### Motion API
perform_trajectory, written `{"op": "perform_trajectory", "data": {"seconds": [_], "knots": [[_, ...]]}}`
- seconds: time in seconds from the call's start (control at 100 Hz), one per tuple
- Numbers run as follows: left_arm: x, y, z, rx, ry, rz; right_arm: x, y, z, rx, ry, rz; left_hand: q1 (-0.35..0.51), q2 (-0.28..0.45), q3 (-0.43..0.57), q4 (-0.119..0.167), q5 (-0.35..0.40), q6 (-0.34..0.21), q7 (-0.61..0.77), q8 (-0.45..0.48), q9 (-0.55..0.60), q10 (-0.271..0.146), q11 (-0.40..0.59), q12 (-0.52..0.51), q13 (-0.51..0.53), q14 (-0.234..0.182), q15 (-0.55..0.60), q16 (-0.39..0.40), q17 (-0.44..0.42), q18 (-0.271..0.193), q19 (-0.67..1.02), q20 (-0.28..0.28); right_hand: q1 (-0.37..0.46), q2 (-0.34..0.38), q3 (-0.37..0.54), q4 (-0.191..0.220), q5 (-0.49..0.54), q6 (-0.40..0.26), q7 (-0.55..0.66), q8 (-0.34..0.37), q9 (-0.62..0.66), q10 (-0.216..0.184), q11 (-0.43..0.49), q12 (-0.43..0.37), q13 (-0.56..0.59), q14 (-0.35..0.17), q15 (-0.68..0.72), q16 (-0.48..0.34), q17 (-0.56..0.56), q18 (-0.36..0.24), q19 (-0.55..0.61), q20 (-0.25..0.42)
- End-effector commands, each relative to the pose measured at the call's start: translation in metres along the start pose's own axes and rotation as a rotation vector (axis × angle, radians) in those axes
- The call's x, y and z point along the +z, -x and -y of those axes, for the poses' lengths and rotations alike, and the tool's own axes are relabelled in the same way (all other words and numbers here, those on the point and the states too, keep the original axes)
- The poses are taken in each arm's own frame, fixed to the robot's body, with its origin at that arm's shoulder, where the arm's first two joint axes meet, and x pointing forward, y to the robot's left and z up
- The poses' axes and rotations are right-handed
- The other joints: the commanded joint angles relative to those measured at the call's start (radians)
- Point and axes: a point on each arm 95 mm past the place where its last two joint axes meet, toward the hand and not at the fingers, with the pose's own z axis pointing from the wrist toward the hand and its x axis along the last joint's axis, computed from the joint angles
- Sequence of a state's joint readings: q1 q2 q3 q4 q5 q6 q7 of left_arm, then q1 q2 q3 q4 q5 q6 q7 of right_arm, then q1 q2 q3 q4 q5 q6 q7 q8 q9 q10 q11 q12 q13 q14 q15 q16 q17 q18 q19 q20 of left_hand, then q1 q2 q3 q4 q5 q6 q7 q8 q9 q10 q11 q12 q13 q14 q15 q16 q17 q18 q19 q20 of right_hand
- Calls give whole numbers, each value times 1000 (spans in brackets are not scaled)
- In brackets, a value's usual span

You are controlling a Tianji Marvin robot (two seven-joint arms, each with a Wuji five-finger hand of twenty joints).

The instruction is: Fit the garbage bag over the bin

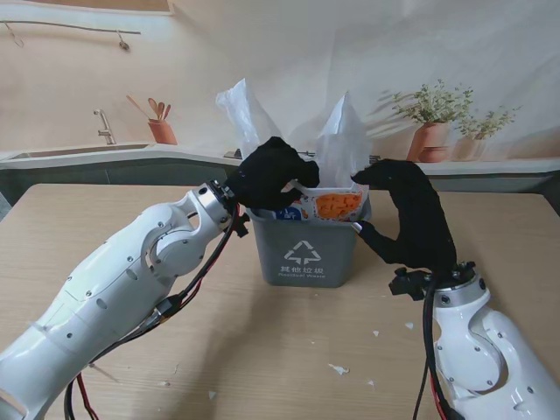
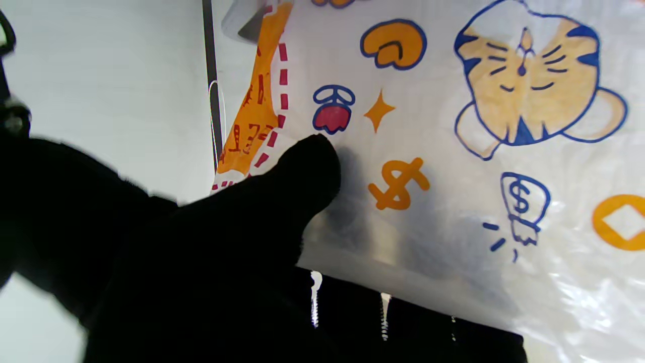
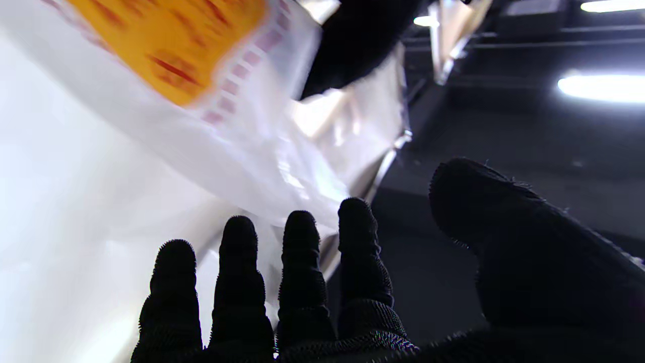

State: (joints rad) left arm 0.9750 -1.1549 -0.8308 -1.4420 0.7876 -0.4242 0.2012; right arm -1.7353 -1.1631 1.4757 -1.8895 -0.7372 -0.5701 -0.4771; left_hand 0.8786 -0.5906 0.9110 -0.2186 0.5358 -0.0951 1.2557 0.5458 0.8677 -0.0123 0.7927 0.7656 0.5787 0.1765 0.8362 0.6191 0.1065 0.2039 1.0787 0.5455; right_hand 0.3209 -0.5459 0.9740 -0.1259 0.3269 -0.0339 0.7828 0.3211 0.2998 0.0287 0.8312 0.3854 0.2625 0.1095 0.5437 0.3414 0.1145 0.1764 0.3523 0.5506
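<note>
Two black-gloved robot hands meet at a small grey bin (image 1: 304,254) standing mid-table. The left hand (image 1: 269,173) curls over the bin's left rim, fingers closed on the garbage bag (image 1: 337,203), a thin white plastic sheet printed with orange and blue cartoons. From the left wrist camera, one gloved fingertip (image 2: 312,161) presses against the printed plastic (image 2: 453,151), beside a small red flower drawing and an orange dollar sign; a cat face in orange and blue fills the area farther along the sheet.

The right hand (image 1: 411,219) arches over the bin's right rim with its fingers spread and nothing gripped. From the right wrist camera, four straight fingers (image 3: 300,252) and a separate thumb reach toward the bag (image 3: 176,126), with the fingertips just at the plastic's edge; whether they touch it cannot be told.

The bag sits in the bin's mouth, bunched and not drawn down over the rim. Two white peaks of plastic stand upright above the bin, one behind each hand. The bin's front face carries a white recycling triangle. The bin rests on a light wooden table (image 1: 262,350), with a few tiny white scraps (image 1: 339,369) scattered on the side nearer to me.
</note>
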Motion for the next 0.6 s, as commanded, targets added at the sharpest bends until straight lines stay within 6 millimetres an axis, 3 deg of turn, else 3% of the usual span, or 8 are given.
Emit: {"op": "perform_trajectory", "data": {"seconds": [0.0,0.11,0.39,0.5,0.59], "knots": [[5,-2,4,3,15,-6,19,-15,-3,15,38,-68,-4,-15,47,-32,9,9,11,-14,24,-1,-9,17,15,10,-13,11,4,8,-20,-6,18,-34,33,13,-27,-25,13,16,16,-48,22,14,14,-26,16,18,7,-18,12,7],[6,-1,4,9,28,-10,31,-17,2,15,18,-111,-10,-15,49,-32,16,7,5,-19,33,-5,-18,16,21,7,-17,11,10,11,-25,-8,27,-75,75,8,-5,-44,17,29,49,-71,18,14,28,-34,27,24,29,-15,17,3],[4,0,6,16,16,-3,53,-8,23,11,-99,-162,-16,-17,52,-33,25,3,-4,-24,40,-8,-30,22,25,5,-28,11,12,10,-26,-8,19,-107,117,-1,49,-43,12,38,148,-63,7,16,137,-64,25,23,96,-6,28,-22],[3,-2,8,28,17,-12,53,-5,26,-87,-155,-201,-19,-16,51,-34,25,3,-4,-23,40,-8,-32,24,28,2,-28,11,12,10,-27,-8,7,-69,80,-1,28,-31,7,42,127,-58,15,25,129,-63,33,32,71,-3,25,-31],[3,-2,8,30,27,-19,49,-9,21,-154,-105,-220,-20,-15,52,-34,25,-2,-7,-25,41,-8,-33,25,27,0,-31,11,12,10,-27,-8,-15,-35,26,6,-23,-22,-2,50,68,-53,32,33,72,-47,50,43,27,-2,25,-28]]}}
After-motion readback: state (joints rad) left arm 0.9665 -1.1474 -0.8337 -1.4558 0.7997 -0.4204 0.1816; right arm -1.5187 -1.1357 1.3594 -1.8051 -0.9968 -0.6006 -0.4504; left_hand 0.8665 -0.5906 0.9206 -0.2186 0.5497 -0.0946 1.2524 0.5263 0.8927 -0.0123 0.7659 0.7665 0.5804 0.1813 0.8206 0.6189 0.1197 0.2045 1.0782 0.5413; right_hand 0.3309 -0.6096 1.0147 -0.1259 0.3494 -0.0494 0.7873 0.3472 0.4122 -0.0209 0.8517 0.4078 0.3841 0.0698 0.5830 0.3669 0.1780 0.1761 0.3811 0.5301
